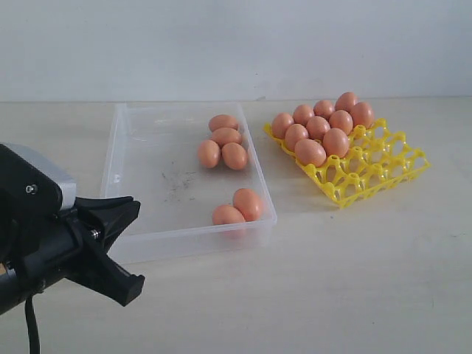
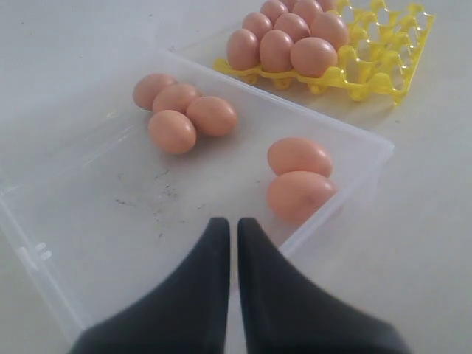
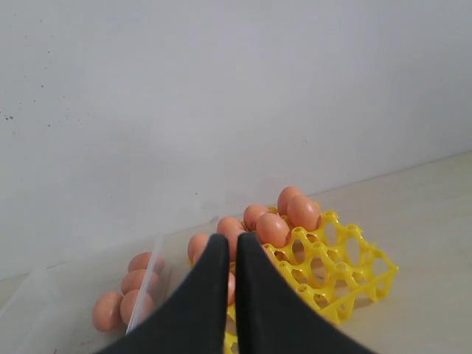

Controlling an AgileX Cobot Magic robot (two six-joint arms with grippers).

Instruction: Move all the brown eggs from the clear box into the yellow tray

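Eggs in box and tray

**Pale tabletop against a bare wall**

The tabletop is light beige with a faint wood grain, and it runs back to a plain whitish wall. The two meet in a straight horizontal line. The light is soft and even, casting only weak shadows. In the right wrist view, a few tiny dark specks mark the wall.
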